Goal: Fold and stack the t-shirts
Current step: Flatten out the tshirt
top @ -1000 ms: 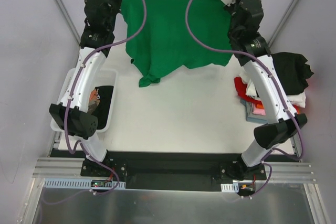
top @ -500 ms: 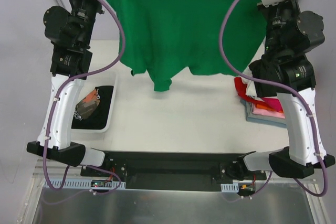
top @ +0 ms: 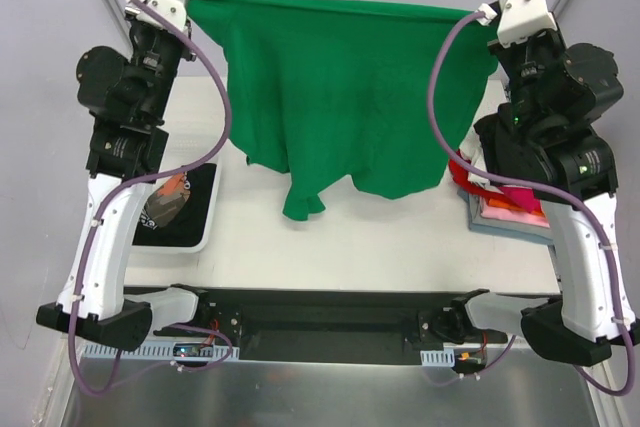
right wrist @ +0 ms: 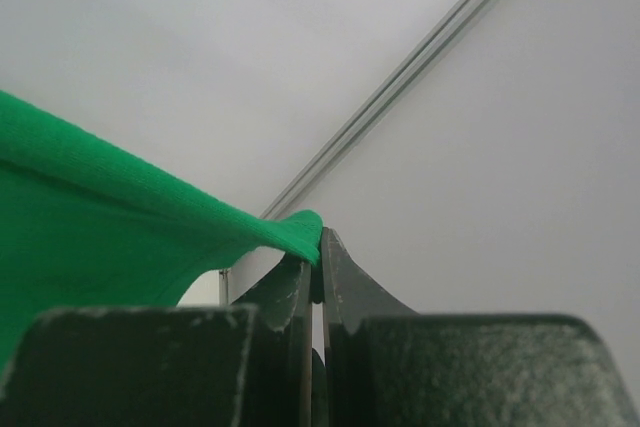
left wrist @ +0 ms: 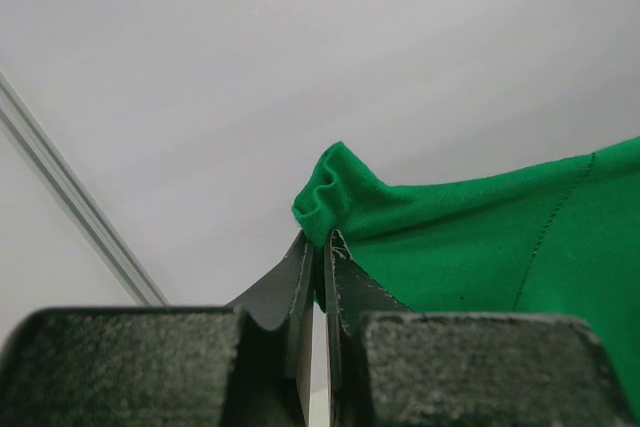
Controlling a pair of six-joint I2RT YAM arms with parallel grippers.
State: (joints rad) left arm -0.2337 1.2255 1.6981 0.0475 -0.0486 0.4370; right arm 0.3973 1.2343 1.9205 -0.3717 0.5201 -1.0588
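Left pincer [left wrist: 321, 259]: pressed together on one bunched top corner of the green t-shirt [top: 340, 87]; a small wad of cloth poked out above my fingertips.
Right pincer [right wrist: 316, 247]: pressed together on the opposite top corner, with the cloth running off to the left in my wrist view.
Green t-shirt: hung spread between my two pincers with its top edge pulled taut, raised over the tabletop [top: 380, 247]. The lower hem drooped unevenly; I could not tell whether it touched.
Black t-shirt [top: 195, 197]: lay in the white basket [top: 212, 209] on my left, orange and white print showing.
Stack [top: 505, 205]: folded shirts, red and pink visible, sat at the tabletop's right edge, partly hidden by my right arm [top: 560, 147].
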